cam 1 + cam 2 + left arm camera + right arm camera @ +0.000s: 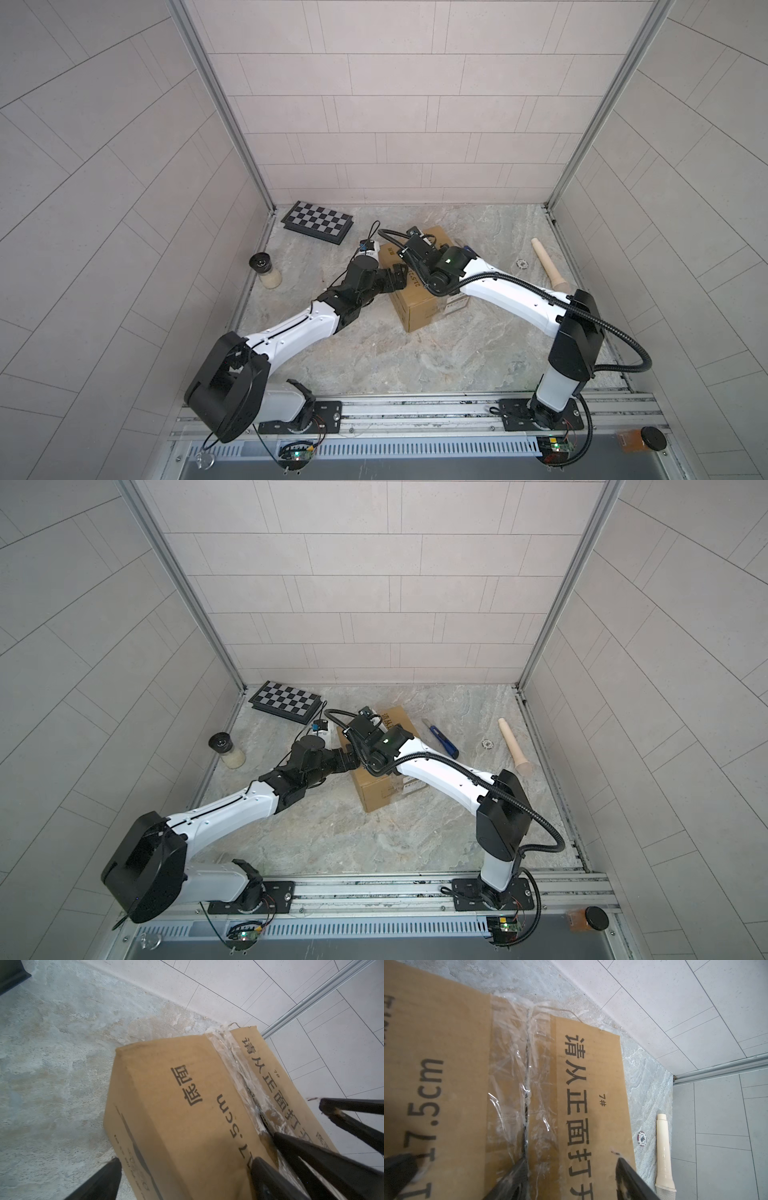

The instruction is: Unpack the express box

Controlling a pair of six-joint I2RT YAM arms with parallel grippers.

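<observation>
The express box (pixel 419 309) is a brown carton with black print, standing mid-floor in both top views. Its top seam (pixel 527 1084) carries wrinkled clear tape, slit along the middle. My left gripper (pixel 182 1178) is open wide astride the box's left top edge. One of its fingers (pixel 104 1178) hangs beside the side wall and the other rests on the top flap. My right gripper (pixel 571 1178) is open over the right flap. One of its fingertips (pixel 517 1176) sits in the slit seam, the other by the flap's outer edge. Nothing is held.
A checkered board case (pixel 318 222) lies at the back left and a black-lidded jar (pixel 266 272) stands by the left wall. A blue utility knife (pixel 442 742), a poker chip (pixel 642 1138) and a cream microphone (pixel 548 266) lie right of the box.
</observation>
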